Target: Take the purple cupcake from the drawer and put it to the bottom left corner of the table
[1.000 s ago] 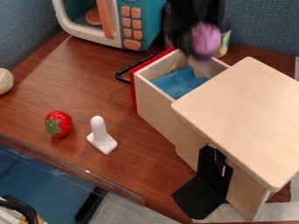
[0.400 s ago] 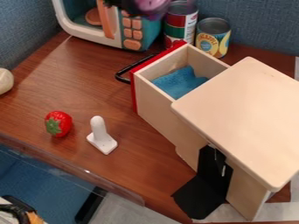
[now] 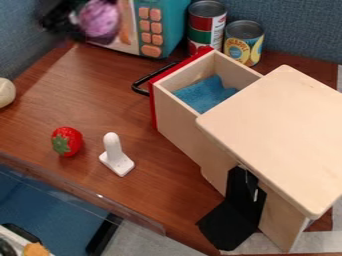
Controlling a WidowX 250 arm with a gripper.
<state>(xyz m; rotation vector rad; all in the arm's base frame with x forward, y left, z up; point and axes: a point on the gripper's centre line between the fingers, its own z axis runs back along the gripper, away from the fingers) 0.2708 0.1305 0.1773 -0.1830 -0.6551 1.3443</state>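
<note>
and the purple cupcake is out of the drawer, pinched in the black gripper, up by the toy microwave! pickup done; what's left is the carry to the bottom left corner of the table, then lowering and release.

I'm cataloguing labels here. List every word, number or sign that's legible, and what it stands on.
"APPLE": end of the curved word on the yellow-labelled can; its start is unclear.
Red, white and green can: print too small to read.
Orange buttons: any marks too small to read.
</note>
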